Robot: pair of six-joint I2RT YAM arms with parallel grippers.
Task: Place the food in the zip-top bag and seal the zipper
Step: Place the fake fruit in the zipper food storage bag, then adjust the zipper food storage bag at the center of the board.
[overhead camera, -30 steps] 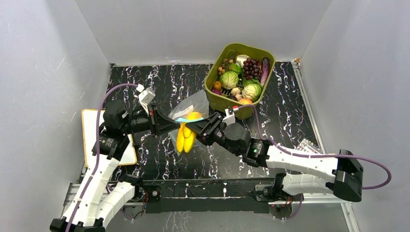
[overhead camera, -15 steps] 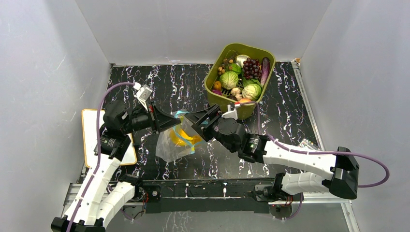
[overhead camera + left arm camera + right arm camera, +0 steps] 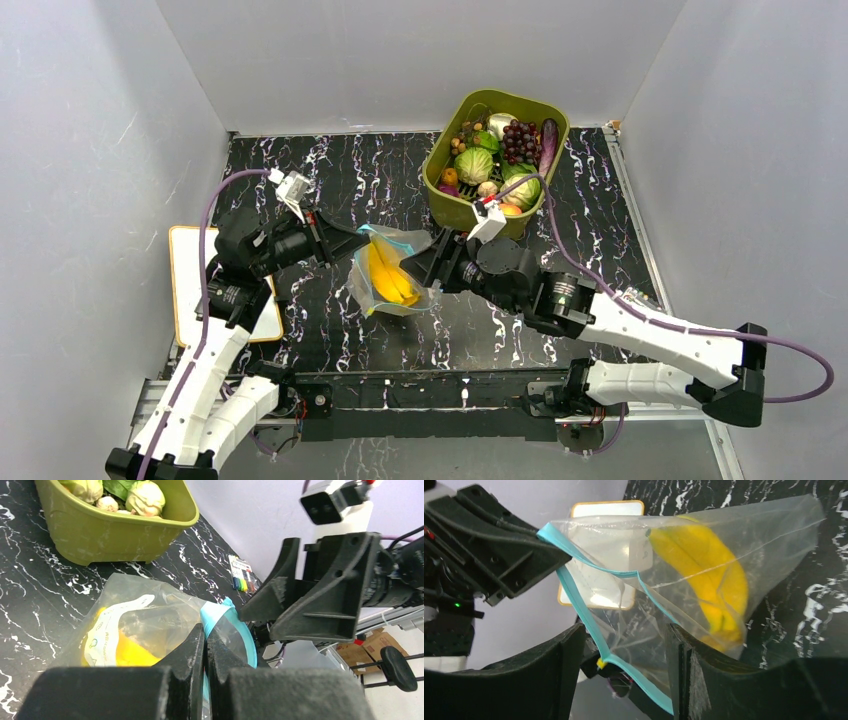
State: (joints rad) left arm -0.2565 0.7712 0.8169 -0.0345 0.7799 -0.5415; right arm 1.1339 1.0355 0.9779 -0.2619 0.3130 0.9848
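Locate bag [image 3: 360, 285] between the two arms, over the black surface [image 3: 330, 170], hanging from the left jaws; contact between bag bottom and surface not determinable; left jaws pressed together, pinching one end of the zipper [image 3: 576, 607] at the bag mouth; right jaws spread, straddling the zipper farther along, bag film between them, not clamped on it; mouth open, the two blue strips parted; bananas [image 3: 390, 280] inside the bag, yellow, low against its side; note tub [image 3: 445, 200] at the far right of the surface, apart from the bag, holding cabbages [image 3: 473, 165], grapes [image 3: 520, 140], eggplant [image 3: 548, 145] and mushrooms [image 3: 488, 188]; white board [image 3: 185, 290] at the left edge; marker pack [image 3: 637, 300] at the right edge.
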